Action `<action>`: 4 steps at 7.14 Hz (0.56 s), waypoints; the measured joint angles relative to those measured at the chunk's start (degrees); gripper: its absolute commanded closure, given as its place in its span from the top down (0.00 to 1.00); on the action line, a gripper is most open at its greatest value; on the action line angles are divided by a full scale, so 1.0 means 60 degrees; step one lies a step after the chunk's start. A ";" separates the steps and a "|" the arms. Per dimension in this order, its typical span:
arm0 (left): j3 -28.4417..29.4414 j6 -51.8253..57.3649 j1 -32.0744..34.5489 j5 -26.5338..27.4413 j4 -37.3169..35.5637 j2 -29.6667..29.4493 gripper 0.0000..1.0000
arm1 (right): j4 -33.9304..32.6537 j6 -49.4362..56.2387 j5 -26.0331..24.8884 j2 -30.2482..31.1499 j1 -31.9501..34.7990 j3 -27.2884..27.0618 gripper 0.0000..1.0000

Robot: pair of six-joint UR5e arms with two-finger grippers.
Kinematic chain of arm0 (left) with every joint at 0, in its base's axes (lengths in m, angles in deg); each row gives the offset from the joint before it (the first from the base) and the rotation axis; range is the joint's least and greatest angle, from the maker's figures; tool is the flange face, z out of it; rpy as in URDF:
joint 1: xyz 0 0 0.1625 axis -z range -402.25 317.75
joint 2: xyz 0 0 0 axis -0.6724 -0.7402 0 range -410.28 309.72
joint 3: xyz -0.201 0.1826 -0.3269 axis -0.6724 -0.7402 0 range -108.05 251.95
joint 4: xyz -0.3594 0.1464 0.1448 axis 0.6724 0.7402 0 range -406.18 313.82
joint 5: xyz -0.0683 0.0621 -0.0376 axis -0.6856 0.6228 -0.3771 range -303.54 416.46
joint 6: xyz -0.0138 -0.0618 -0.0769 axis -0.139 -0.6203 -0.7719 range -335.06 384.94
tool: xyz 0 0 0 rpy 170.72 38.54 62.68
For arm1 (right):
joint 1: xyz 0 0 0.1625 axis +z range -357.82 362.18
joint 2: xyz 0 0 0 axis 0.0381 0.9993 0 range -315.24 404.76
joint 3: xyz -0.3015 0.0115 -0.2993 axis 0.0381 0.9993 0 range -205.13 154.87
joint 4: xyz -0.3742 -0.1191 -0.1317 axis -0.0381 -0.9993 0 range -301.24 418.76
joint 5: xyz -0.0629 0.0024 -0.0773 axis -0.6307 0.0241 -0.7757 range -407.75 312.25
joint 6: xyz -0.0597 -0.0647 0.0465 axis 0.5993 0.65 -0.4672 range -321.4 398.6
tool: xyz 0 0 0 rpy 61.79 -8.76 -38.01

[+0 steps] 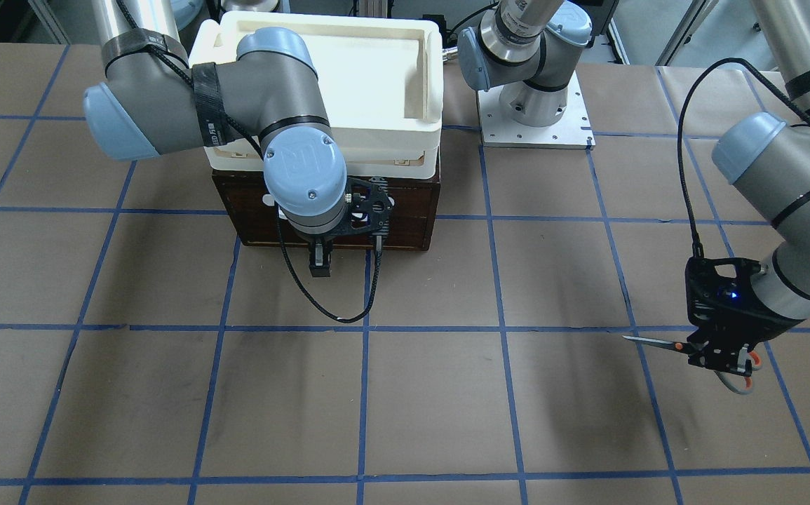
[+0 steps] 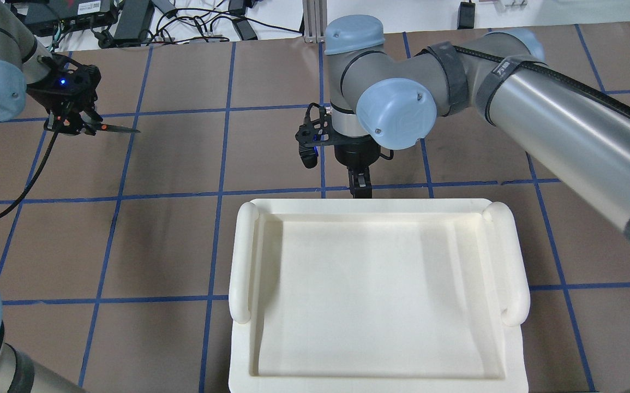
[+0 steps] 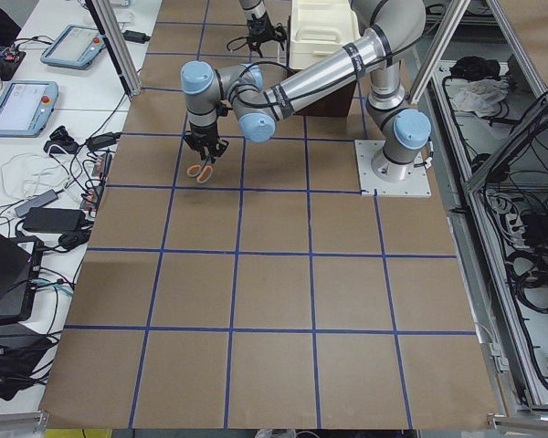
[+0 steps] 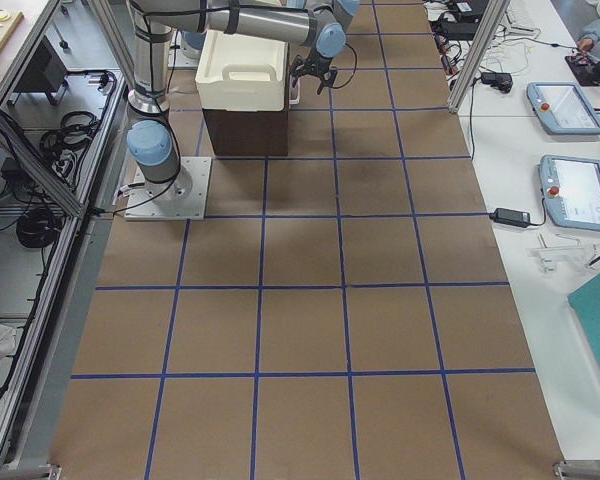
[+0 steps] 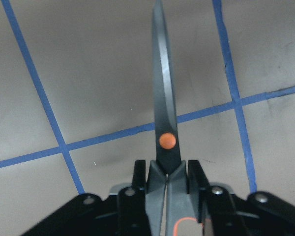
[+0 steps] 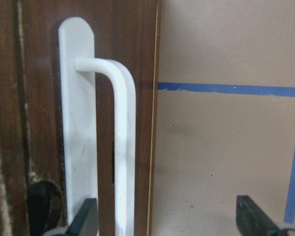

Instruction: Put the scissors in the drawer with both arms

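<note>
1. The left end effector [image 5: 167, 172] is clenched on the scissors [image 5: 164, 98]. Its two black fingers [image 5: 195, 177] press the grey handle shanks from either side, just behind the orange pivot.
2. The scissors' blades are together and lie roughly level. They point along the bench [image 1: 433, 393] toward its end on the robot's right, and the orange-lined loops stick out behind the end effector toward the opposite end.
3. The scissors are over the half of the bench nearer the operators' edge, well apart from the drawer and to the robot's left of it. They seem to be held clear of the surface, though I cannot tell how high.
4. The drawer [image 1: 408, 207] stands by the robot's edge of the bench. Its dark brown front faces the operators' edge and it looks pushed in.
5. A white bin [image 2: 375, 206] sits on top of the drawer.
6. The right end effector [image 6: 169, 221] is released, fingers spread wide, right at the drawer front.
7. In the right wrist view the white bar handle [image 6: 125, 147] lies between those fingers, just beside one of them. Neither finger visibly presses on it.
</note>
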 measured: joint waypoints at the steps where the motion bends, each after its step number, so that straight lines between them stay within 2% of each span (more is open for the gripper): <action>1: -0.0015 0.0023 -0.0034 0.0010 0.0021 -0.0008 0.00 | -0.0059 -0.0008 -0.0013 0.0006 0.0028 -0.0071 1.00; 4: -0.0039 0.0019 -0.0053 0.0014 0.0038 -0.0027 0.00 | -0.0387 -0.0039 -0.0021 0.0019 0.0115 -0.0318 1.00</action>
